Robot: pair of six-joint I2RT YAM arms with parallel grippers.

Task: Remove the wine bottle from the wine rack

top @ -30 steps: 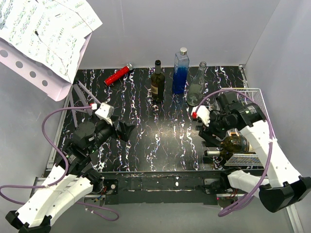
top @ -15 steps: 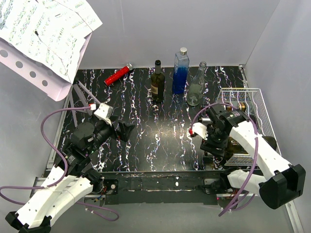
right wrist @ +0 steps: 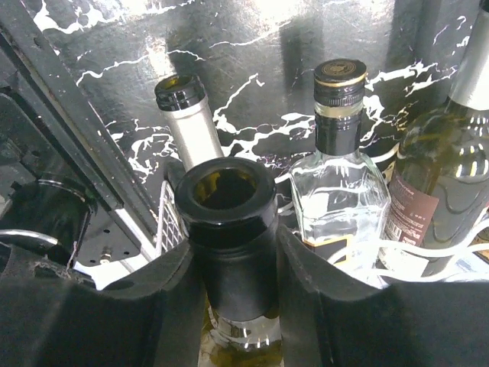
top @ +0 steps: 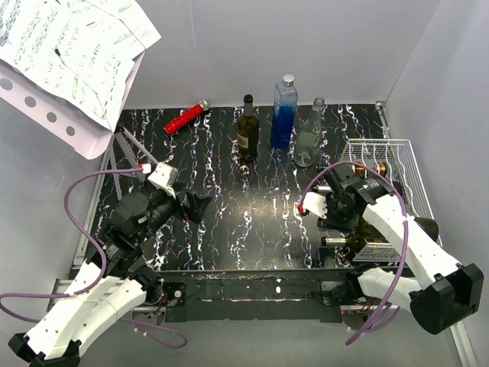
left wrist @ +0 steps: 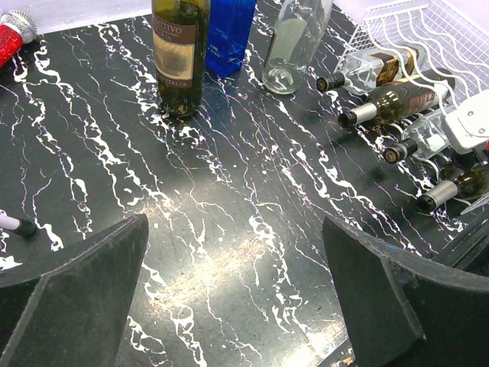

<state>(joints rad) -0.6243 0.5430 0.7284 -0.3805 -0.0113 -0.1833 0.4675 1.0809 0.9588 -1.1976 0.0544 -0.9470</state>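
Note:
In the right wrist view, my right gripper (right wrist: 233,267) is shut on the black neck of a wine bottle (right wrist: 229,229) whose mouth is open and faces the camera. The bottle lies in the white wire wine rack (top: 403,164) at the table's right side, among other lying bottles. In the top view the right gripper (top: 336,220) reaches over the rack's near left end and hides the held neck. My left gripper (top: 195,206) hovers open over the table's left half, far from the rack, with nothing between its fingers (left wrist: 99,283).
Beside the held bottle lie a silver-necked bottle (right wrist: 187,115), a clear bottle (right wrist: 340,176) and a dark labelled bottle (right wrist: 451,168). At the back stand a dark wine bottle (top: 247,130), a blue bottle (top: 283,115) and a clear bottle (top: 309,138). A red cylinder (top: 186,118) lies back left.
My right gripper has come down and forward, toward the table's front edge, over the rack's near end and closed on the bottle neck. The left arm has stayed still and open.

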